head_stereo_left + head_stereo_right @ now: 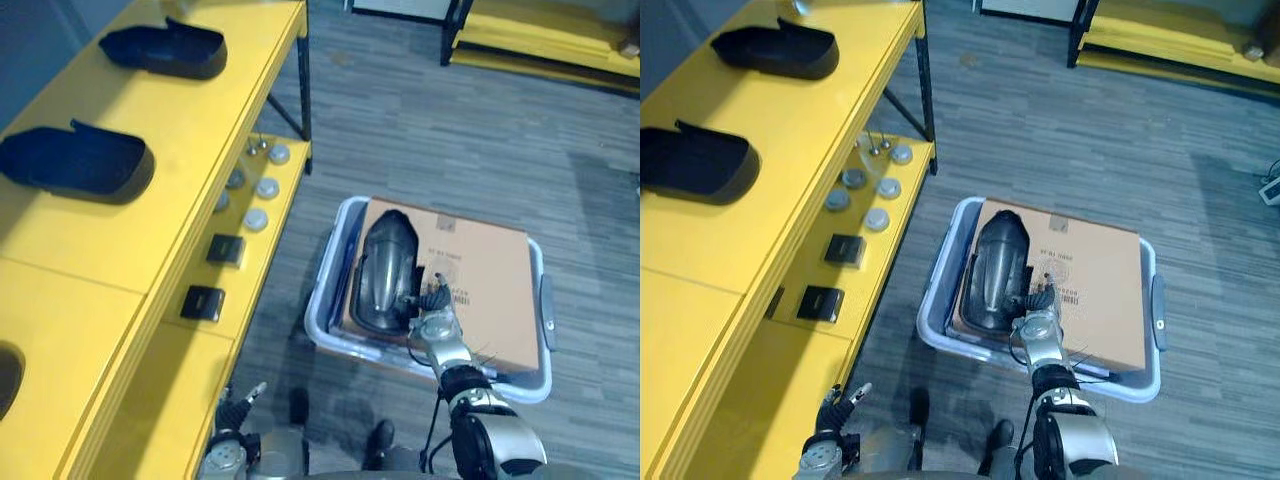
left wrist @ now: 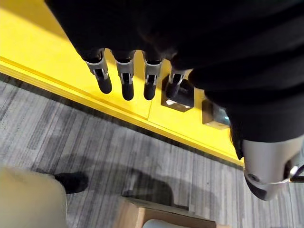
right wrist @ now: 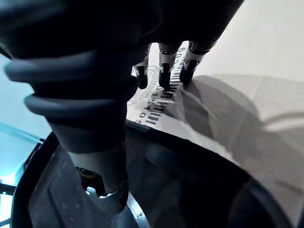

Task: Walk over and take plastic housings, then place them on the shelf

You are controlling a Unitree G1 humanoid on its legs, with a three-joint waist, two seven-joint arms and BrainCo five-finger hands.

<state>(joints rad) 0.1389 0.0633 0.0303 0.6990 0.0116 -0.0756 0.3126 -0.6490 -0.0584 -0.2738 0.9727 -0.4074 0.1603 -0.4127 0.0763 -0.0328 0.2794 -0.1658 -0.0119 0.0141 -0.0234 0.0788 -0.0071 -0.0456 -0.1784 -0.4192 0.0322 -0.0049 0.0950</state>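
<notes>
A dark plastic housing (image 1: 385, 270) lies open side up on a cardboard sheet (image 1: 490, 290) in a clear-blue bin (image 1: 325, 300) on the floor. My right hand (image 1: 432, 300) is at its near right rim. In the right wrist view the thumb (image 3: 102, 180) reaches inside the housing (image 3: 190, 190) while the straight fingers (image 3: 164, 76) hover over the cardboard outside the rim. Three more black housings (image 1: 165, 48) (image 1: 75, 160) rest on the yellow shelf top (image 1: 200, 150). My left hand (image 1: 235, 410) hangs low beside the shelf, its fingers (image 2: 126, 80) straight and empty.
The shelf's lower level holds several round metal discs (image 1: 265, 188) and two small black blocks (image 1: 225, 248) (image 1: 202, 301). Grey plank floor surrounds the bin. Another yellow rack (image 1: 540, 35) stands far back at the right.
</notes>
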